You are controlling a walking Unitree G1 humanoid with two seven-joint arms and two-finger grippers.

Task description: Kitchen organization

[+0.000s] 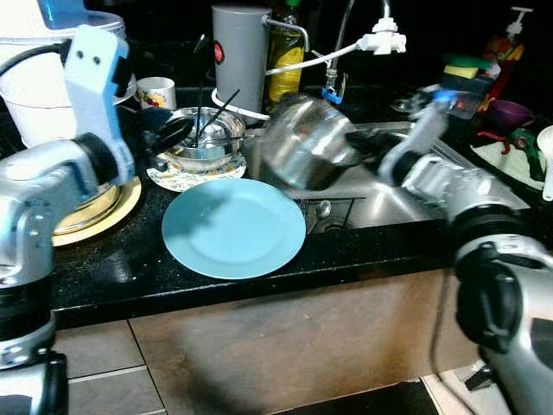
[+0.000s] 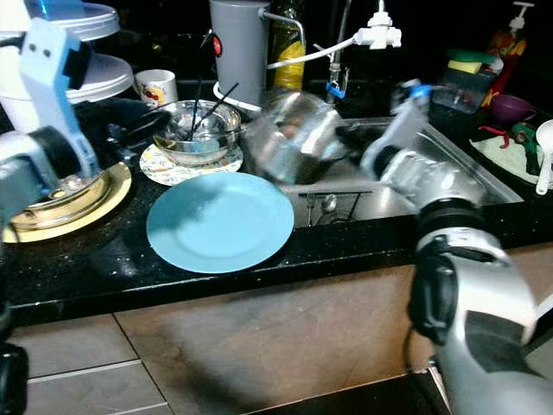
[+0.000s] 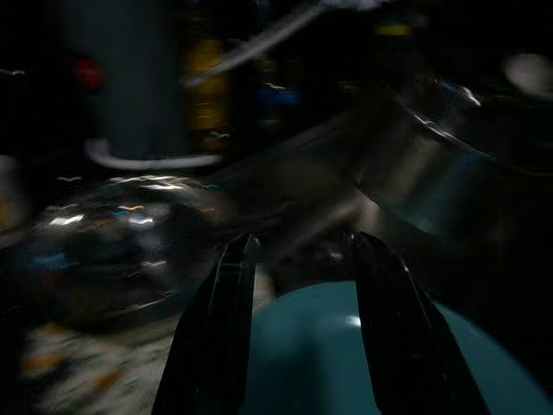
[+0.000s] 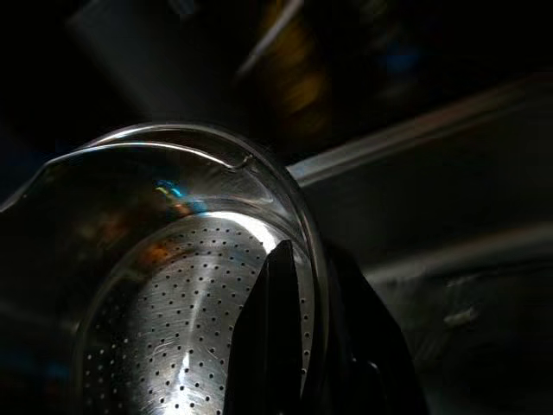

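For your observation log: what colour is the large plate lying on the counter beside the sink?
Light blue; the plate shows best in the left eye view.

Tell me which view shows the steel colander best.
The right wrist view: the steel colander is close up, its perforated inside plain, and the right gripper pinches its rim. The eye views show it tilted and blurred over the sink; the left wrist view shows a dim edge.

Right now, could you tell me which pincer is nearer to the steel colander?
Right. The right pincer grips the steel colander by its rim above the sink; the left pincer hovers apart, beside the steel bowl.
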